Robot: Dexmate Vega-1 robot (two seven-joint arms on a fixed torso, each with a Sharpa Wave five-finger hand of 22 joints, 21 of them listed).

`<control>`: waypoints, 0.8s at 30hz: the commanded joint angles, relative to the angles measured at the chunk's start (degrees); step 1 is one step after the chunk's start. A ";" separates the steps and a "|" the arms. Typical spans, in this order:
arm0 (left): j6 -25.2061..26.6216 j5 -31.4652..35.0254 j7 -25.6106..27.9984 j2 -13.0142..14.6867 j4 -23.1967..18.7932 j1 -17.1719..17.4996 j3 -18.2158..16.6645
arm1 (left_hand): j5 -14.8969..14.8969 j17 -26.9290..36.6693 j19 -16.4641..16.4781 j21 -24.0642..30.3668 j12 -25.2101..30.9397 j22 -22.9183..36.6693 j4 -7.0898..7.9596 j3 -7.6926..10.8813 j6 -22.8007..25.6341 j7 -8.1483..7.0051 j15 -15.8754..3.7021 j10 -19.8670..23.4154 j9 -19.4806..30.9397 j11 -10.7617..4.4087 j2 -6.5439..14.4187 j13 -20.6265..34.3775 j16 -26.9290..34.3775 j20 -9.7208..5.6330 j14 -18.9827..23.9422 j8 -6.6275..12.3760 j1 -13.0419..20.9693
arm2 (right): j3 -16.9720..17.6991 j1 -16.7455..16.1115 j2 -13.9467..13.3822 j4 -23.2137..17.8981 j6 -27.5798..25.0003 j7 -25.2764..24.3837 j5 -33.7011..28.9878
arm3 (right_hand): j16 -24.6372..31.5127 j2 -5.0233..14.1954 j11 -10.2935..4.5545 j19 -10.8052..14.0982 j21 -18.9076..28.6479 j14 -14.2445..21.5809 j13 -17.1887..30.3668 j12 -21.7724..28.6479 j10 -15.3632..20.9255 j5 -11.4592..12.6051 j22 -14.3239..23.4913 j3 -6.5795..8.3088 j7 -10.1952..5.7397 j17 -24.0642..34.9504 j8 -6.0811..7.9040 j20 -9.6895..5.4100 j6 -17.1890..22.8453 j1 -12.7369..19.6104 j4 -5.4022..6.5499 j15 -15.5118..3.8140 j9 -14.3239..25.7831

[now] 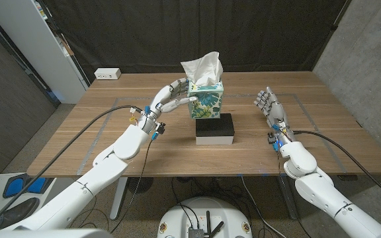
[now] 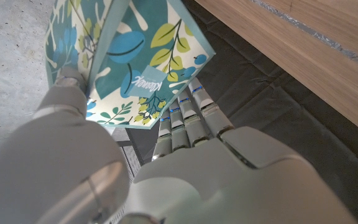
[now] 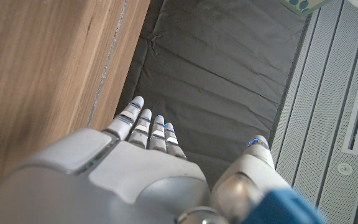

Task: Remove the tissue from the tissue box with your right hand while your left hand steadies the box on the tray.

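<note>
The left hand (image 1: pixel 169 96) is seen closed around the floral-printed cardboard tissue box (image 1: pixel 207 100), which is held above a black-and-white rectangular tray (image 1: pixel 215 128) at the centre of the wooden table (image 1: pixel 98 132). A white crumpled tissue (image 1: pixel 202 68) is raised upright from the box top. The right hand (image 1: pixel 268 104) is held apart and empty, fingers extended; the tissue lies toward its ten o'clock. In the left wrist view the fingers (image 2: pixel 185 115) are shown against the box side, though thumb contact is apparently partial.
</note>
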 commanded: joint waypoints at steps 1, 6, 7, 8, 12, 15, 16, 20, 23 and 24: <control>0.08 0.21 0.28 -0.28 0.21 -0.10 0.14 | 0.44 0.28 0.41 0.05 0.17 0.08 -0.14 0.24 1.19 0.48 -0.30 0.49 0.22 0.20 1.18 0.27 -0.17 -0.01 0.38 0.35 1.08 | 0.56 -3.45 -0.16 -2.49 1.21 -1.21 -0.84 | 0.07 0.76 0.09 0.10 0.04 0.13 0.17 0.39 0.49 0.02 0.08 0.21 0.48 0.15 0.03 -0.11 0.45 0.20 -0.21 -0.07 0.20; -0.19 -0.18 0.23 -0.36 0.29 0.03 0.13 | 0.45 0.28 0.48 0.04 0.18 0.08 -0.17 0.21 1.29 0.38 -0.41 0.61 0.24 0.08 1.22 0.28 -0.20 0.03 0.47 0.32 1.17 | 0.99 -4.85 -0.63 -3.22 2.35 -0.65 -1.02 | 0.05 0.78 0.17 0.15 0.04 0.13 0.17 0.37 0.54 0.02 0.08 0.21 0.38 0.14 0.07 -0.08 0.63 0.18 -0.20 -0.07 0.19; -0.23 -0.23 0.18 -0.36 0.32 0.02 0.14 | 0.45 0.28 0.49 0.04 0.19 0.08 -0.18 0.20 1.29 0.38 -0.40 0.66 0.24 0.09 1.22 0.28 -0.20 0.02 0.48 0.32 1.18 | 1.02 -4.86 -0.61 -3.24 2.31 -0.68 -1.09 | 0.05 0.78 0.20 0.15 0.04 0.13 0.17 0.38 0.58 0.02 0.08 0.21 0.39 0.14 0.07 -0.08 0.64 0.18 -0.20 -0.07 0.19; -0.63 -0.52 -0.25 -0.31 0.63 -0.20 0.26 | 0.45 0.28 0.51 0.04 0.18 0.08 -0.18 0.20 1.30 0.38 -0.42 0.65 0.25 0.12 1.23 0.29 -0.20 0.02 0.50 0.31 1.19 | 1.22 -5.42 -0.41 -4.08 1.90 -2.33 -2.47 | 0.05 0.78 0.19 0.13 0.03 0.13 0.17 0.38 0.59 0.02 0.08 0.21 0.38 0.14 0.07 -0.05 0.64 0.18 -0.20 -0.07 0.19; -1.08 -0.56 -0.30 -0.50 0.97 -0.38 0.36 | 0.45 0.27 0.54 0.03 0.17 0.08 -0.20 0.17 1.46 0.41 -0.42 0.68 0.26 0.05 1.25 0.30 -0.22 0.00 0.56 0.32 1.24 | 1.26 -5.77 -0.43 -4.53 2.36 -1.96 -2.73 | 0.04 0.80 0.21 0.15 0.03 0.13 0.17 0.37 0.61 0.02 0.08 0.21 0.29 0.13 0.07 -0.07 0.69 0.17 -0.19 -0.08 0.19; -0.44 0.37 0.50 -0.63 0.46 -0.12 0.20 | 0.44 0.27 0.56 0.02 0.16 0.08 -0.20 0.12 1.50 0.42 -0.37 0.71 0.27 0.04 1.22 0.30 -0.22 0.06 0.63 0.31 1.22 | 1.09 -5.96 -0.34 -4.78 1.81 -1.40 -1.66 | 0.03 0.81 0.25 0.15 0.02 0.14 0.17 0.36 0.64 0.02 0.08 0.21 0.35 0.13 0.03 -0.03 0.66 0.16 -0.19 -0.08 0.19; -0.32 0.45 0.59 -0.64 0.39 -0.09 0.18 | 0.44 0.27 0.57 0.02 0.15 0.08 -0.19 0.09 1.58 0.43 -0.38 0.71 0.27 0.04 1.20 0.30 -0.20 0.04 0.70 0.33 1.21 | 1.10 -5.95 -0.32 -4.75 1.86 -1.28 -1.59 | 0.04 0.82 0.23 0.13 0.01 0.15 0.17 0.35 0.63 0.02 0.08 0.21 0.40 0.12 0.01 -0.03 0.64 0.16 -0.19 -0.08 0.19; -0.89 -0.14 0.10 -0.75 0.99 -0.39 0.38 | 0.43 0.26 0.61 0.00 0.19 0.09 -0.19 0.00 1.78 0.42 -0.42 0.90 0.27 -0.04 1.15 0.32 -0.21 0.03 0.82 0.35 1.19 | 0.69 -5.42 0.16 -4.03 2.08 -0.53 -0.97 | 0.03 0.83 0.20 0.13 0.00 0.14 0.17 0.33 0.62 0.01 0.08 0.21 0.40 0.12 0.01 0.03 0.66 0.15 -0.18 -0.08 0.19; -0.67 0.08 0.29 -0.71 0.85 -0.30 0.31 | 0.43 0.26 0.72 0.03 0.18 0.09 -0.20 -0.03 1.89 0.38 -0.46 0.91 0.28 -0.03 1.14 0.32 -0.20 -0.01 0.92 0.36 1.19 | 0.44 -5.22 0.46 -4.29 1.78 -1.09 -1.70 | 0.02 0.85 0.25 0.12 -0.01 0.14 0.17 0.31 0.64 0.01 0.08 0.22 0.37 0.11 0.01 0.09 0.72 0.14 -0.18 -0.08 0.19; -0.43 0.40 0.56 -0.70 0.68 -0.18 0.25 | 0.43 0.26 0.72 0.03 0.19 0.09 -0.20 -0.04 1.91 0.38 -0.47 0.98 0.28 0.02 1.14 0.33 -0.19 -0.01 0.98 0.35 1.20 | 0.38 -5.21 0.46 -4.35 1.72 -0.97 -1.57 | 0.02 0.85 0.20 0.11 -0.01 0.15 0.17 0.30 0.63 0.01 0.08 0.22 0.37 0.11 0.01 0.10 0.72 0.14 -0.18 -0.08 0.19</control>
